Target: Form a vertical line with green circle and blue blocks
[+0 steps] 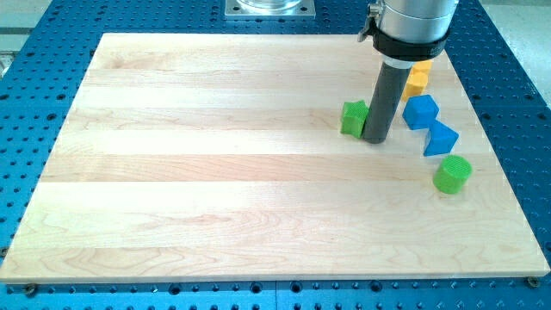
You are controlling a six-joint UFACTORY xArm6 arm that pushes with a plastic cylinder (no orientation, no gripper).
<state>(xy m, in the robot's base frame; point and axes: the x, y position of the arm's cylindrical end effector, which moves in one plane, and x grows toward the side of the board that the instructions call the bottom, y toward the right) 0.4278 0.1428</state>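
The green circle block [452, 174] lies at the view's right, lowest of a slanted row. Just above it and to its left sits a blue block [441, 138], and above that a second blue block [420, 111]. My tip [375, 138] rests on the board to the left of the blue blocks. It touches the right side of a green block [353, 118] whose shape is partly hidden by the rod.
A yellow block [417, 79] sits above the upper blue block, partly hidden behind the rod's collar. The wooden board [215, 172] lies on a blue perforated table [17, 112]. A metal base plate [269, 9] stands at the view's top.
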